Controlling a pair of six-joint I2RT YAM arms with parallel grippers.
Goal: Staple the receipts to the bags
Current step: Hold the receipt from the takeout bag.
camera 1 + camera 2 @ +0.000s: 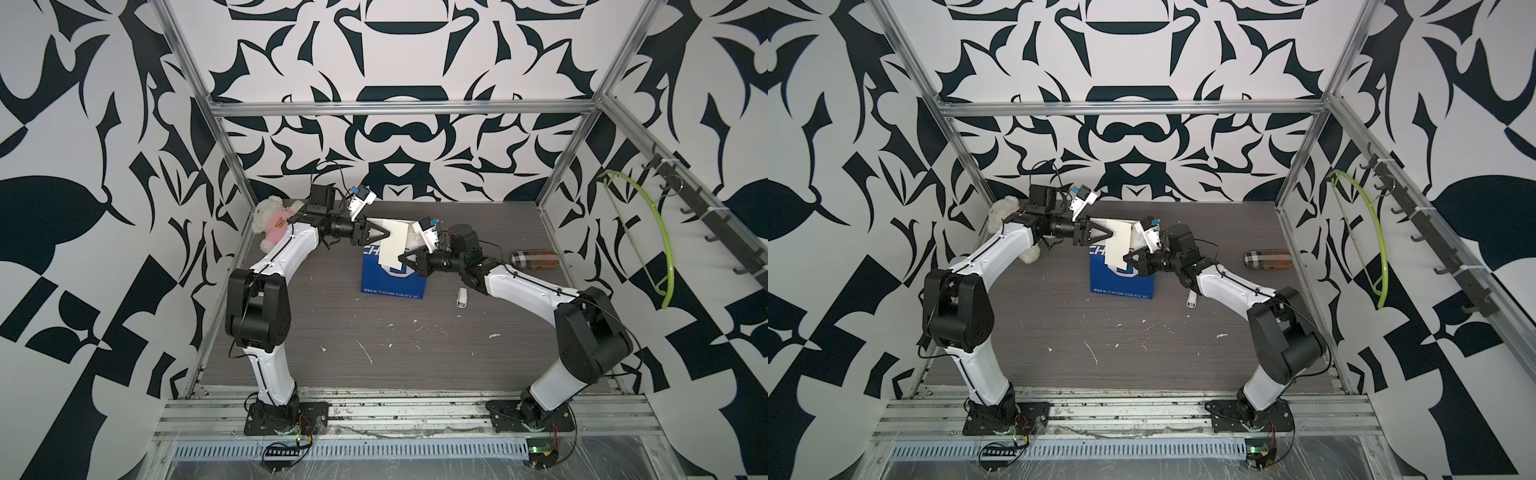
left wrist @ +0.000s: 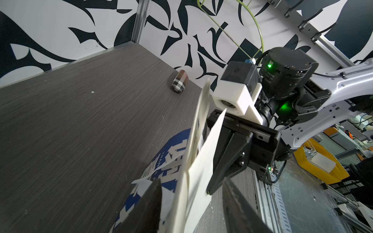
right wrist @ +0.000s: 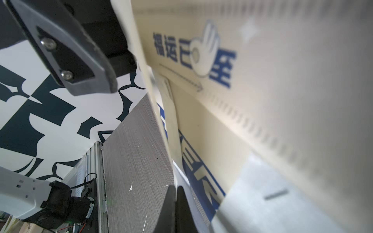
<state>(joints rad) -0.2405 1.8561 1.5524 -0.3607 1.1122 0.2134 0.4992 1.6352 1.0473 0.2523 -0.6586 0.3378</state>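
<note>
In both top views the blue bag (image 1: 395,282) (image 1: 1121,282) stands upright mid-table. The long white receipt (image 1: 392,241) (image 1: 1117,245) hangs slantwise across its white top band. My left gripper (image 1: 386,235) (image 1: 1111,235) reaches the upper end. In the left wrist view its jaws (image 2: 191,181) are open and straddle the bag's top edge (image 2: 161,161) and the receipt (image 2: 203,157) with gaps on both sides. My right gripper (image 1: 400,258) (image 1: 1126,257) (image 3: 176,188) is shut on the receipt's lower end (image 3: 192,213). The bag's pale printed band (image 3: 262,80) fills that wrist view.
A small white tube (image 1: 461,299) (image 1: 1192,300) lies on the table just right of the bag, under the right forearm. A plaid pouch (image 1: 534,261) lies at the right rear, and a plush toy (image 1: 274,224) sits at the left rear. A green hanger (image 1: 652,232) hangs on the right wall rail.
</note>
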